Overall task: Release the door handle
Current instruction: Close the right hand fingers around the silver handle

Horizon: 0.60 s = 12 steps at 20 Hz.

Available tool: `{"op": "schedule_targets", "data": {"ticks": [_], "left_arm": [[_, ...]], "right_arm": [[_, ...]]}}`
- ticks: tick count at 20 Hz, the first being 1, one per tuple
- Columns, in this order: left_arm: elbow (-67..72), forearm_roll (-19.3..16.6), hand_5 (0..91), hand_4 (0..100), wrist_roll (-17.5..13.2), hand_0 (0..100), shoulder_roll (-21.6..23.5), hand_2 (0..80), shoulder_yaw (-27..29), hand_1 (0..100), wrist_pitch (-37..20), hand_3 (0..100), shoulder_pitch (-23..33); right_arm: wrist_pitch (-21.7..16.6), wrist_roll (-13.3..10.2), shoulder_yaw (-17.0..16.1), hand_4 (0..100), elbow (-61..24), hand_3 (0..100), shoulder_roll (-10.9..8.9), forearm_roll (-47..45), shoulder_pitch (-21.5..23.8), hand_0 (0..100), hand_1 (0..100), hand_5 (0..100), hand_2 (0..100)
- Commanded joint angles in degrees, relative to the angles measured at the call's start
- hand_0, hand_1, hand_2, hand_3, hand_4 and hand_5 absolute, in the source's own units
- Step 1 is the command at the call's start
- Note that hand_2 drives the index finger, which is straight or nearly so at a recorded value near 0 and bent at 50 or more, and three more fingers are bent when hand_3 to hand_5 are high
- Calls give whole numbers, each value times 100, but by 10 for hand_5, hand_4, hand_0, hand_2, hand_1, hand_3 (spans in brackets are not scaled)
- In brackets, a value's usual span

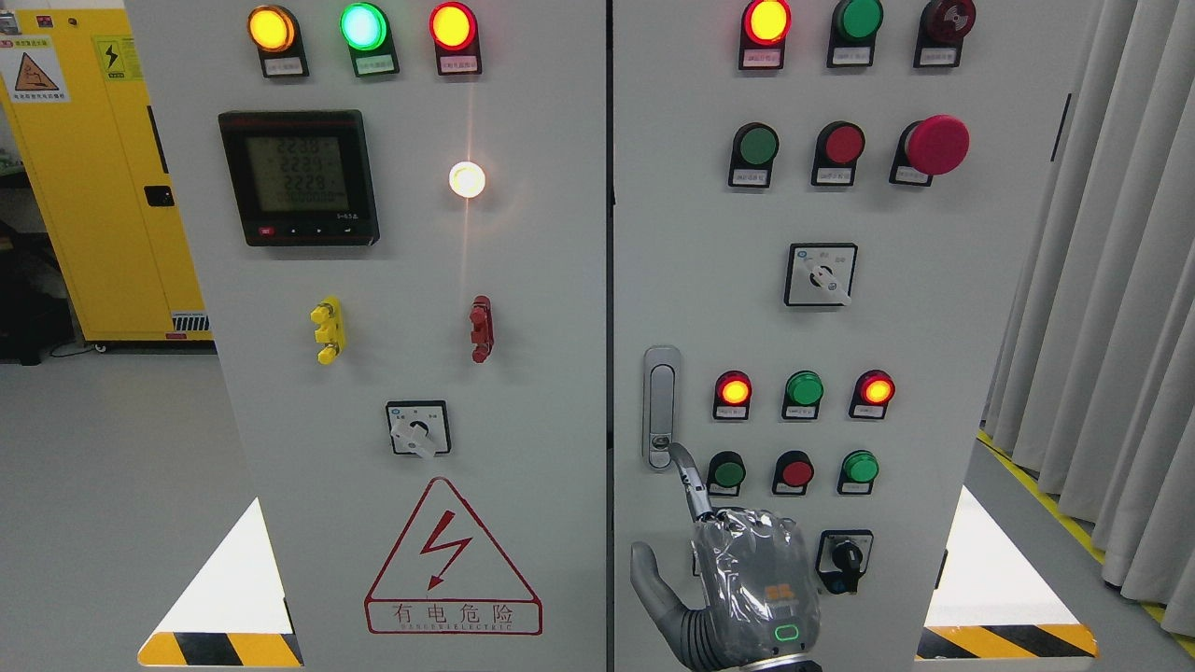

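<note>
Your right hand (747,583) comes up from the bottom edge, right of the middle, wrapped in clear crinkled plastic over grey metal. Its index finger (689,481) is stretched straight up, with the tip touching the lower end of the handle (661,406); the thumb sticks out to the left and the other fingers are curled under. It clamps on nothing.

The handle is a slim upright oval of brushed metal, set flush in the right door (934,327) beside the seam between the two doors. Both doors are smooth pale grey sheet metal.

Just right of the handle you have two rows of round buttons: red lamp (734,390), green (804,388), red lamp (877,388), then green, red, green below. A black key switch (846,560) sits just right of your hand. Higher up are a rotary selector (822,274) and a big red mushroom button (936,145).

On the left door (523,420) you see a black meter (299,177), a lit white lamp (467,179), yellow and red terminals, another selector and a red lightning warning triangle (452,560). A yellow cabinet (93,187) stands far left, grey curtains (1102,280) far right.
</note>
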Motion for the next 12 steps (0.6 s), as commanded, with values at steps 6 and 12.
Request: {"op": "schedule_targets", "data": {"ticks": [6,12], "left_arm": [[0,0,0,0,1,120,0,0,1,556,-4,0,0],[0,0,0,0,1,120,0,0,1,556,-4,0,0]], "right_arm": [[27,2,83,1000,211,1000,40,171,-87,529,341,1000,0],[36,2,57,1000,264,1000,40,162,-113,529,340,1000,0]]}}
